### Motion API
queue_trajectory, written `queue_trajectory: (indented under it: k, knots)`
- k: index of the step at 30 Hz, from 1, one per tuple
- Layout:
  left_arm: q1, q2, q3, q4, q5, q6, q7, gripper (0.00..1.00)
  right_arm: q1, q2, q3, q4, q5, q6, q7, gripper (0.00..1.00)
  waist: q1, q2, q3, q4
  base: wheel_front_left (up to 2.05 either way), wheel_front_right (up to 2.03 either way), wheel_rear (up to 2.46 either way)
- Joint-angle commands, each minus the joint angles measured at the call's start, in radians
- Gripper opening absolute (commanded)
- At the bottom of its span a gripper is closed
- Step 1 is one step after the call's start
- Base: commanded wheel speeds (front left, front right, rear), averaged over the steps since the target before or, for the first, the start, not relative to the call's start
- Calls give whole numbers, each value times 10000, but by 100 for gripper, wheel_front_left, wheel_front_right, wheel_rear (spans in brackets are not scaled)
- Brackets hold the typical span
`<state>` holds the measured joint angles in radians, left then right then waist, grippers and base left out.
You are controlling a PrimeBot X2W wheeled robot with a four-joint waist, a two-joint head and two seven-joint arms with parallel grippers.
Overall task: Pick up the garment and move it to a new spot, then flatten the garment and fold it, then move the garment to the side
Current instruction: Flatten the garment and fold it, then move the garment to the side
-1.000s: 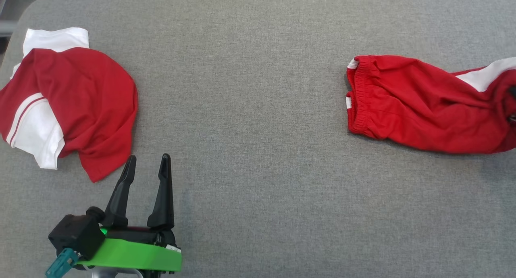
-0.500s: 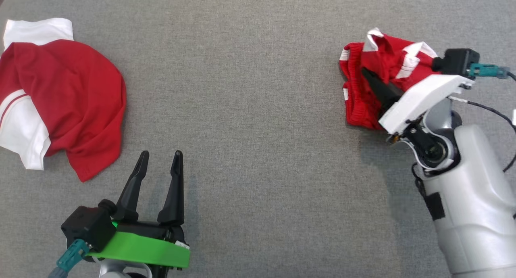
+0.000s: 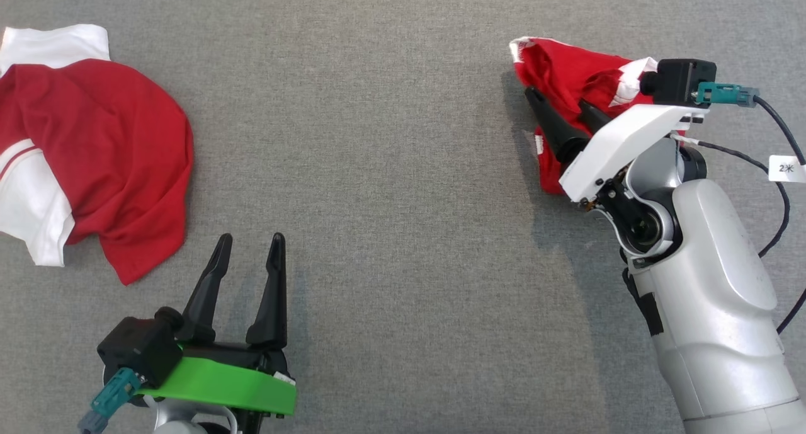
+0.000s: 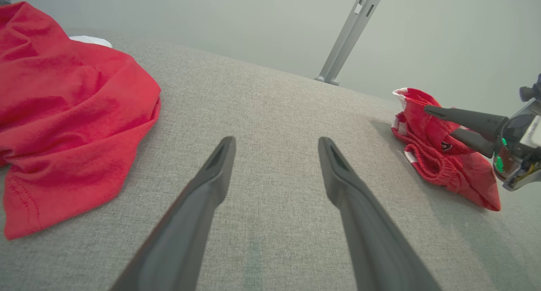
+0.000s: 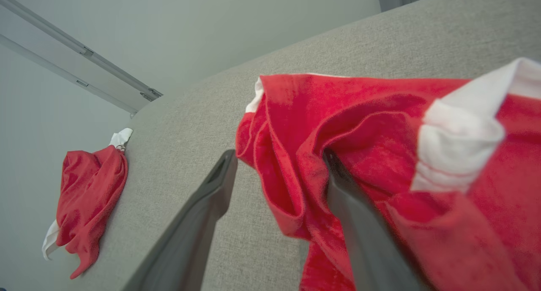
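Observation:
The garment (image 3: 567, 68) is a pair of red shorts with white trim, bunched in a heap at the far right of the grey table (image 3: 403, 169). My right gripper (image 3: 557, 100) is open at the heap. In the right wrist view the garment (image 5: 380, 113) drapes over one finger, while the other finger stands clear of it on the bare table side. From the left wrist view the garment (image 4: 439, 168) lies far right with the right arm's fingers resting on it. My left gripper (image 3: 252, 239) is open and empty at the lower left, also seen as the left gripper (image 4: 277, 141) over bare table.
A red and white shirt (image 3: 94, 150) lies crumpled at the far left, close to the left gripper's tips; the shirt (image 4: 63, 113) is also in the left wrist view. A black cable (image 3: 781, 194) loops off the right arm. A metal post (image 4: 346, 33) stands beyond the table's far edge.
The right arm came in holding the shorts, which went from spread out to a bunched heap, and its jaws have now opened. The camera shifted; the left gripper stayed open.

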<state>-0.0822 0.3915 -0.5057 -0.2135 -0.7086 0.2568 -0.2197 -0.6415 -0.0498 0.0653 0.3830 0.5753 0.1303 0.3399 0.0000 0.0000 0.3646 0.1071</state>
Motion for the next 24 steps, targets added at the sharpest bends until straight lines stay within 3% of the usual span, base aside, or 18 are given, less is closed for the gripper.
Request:
queue_trajectory:
  k: [1, 9, 15, 19, 24]
  knots:
    - [37, 65, 46, 38, -1, 70, 3, 100, 93, -25, 187, -310, 89, 8, -79, 100, 0, 0, -88, -96, 0, 0, 0]
    - [287, 52, 75, -37, -85, 182, -43, 100, 1108, -31, 319, -3200, 450, 6, 398, 100, 0, 0, -427, -387, 0, 0, 0]
    - [342, 10, 60, -163, -83, 210, -78, 100, 2474, -259, -1218, -5004, 90, 6, 1336, 100, 0, 0, -343, -461, 0, 0, 0]
    - [336, -46, 53, -190, -84, 175, -124, 100, 3043, -399, -2648, -4966, 83, 6, 1775, 100, 0, 0, -162, -477, 0, 0, 0]
    - [122, -75, -42, -140, -3, 81, -105, 100, 2731, -273, -3830, -3935, 776, 8, 2283, 100, 0, 0, 125, -442, 0, 0, 0]
